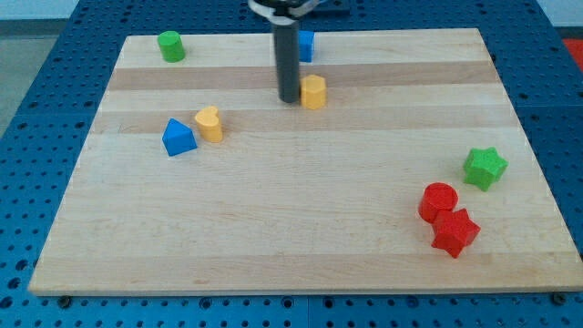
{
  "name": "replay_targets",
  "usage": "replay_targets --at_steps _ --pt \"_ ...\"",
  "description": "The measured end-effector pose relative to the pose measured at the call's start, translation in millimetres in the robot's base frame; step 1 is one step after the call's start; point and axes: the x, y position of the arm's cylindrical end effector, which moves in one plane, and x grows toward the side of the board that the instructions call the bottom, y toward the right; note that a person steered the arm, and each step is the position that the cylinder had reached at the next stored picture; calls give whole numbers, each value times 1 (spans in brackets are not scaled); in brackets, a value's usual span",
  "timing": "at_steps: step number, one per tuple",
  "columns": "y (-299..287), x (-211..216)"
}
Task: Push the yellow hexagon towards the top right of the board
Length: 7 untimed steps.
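The yellow hexagon (313, 92) stands on the wooden board (301, 228) near the view's top, about the middle. My tip (288, 98) rests on the board just left of the hexagon, touching it or nearly so. The dark rod rises from there out of the view's top edge.
A blue block (306, 44) sits partly hidden behind the rod at the top. A green cylinder (170, 46) is at top left. A yellow heart-like block (209, 123) and a blue triangle (178, 138) lie at left. A green star (485, 168), a red cylinder (438, 201) and a red star (454, 232) are at lower right.
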Motion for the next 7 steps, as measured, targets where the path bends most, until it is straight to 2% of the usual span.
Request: replay_targets --at_steps 4,7 --pt "125 14" --pt "167 3"
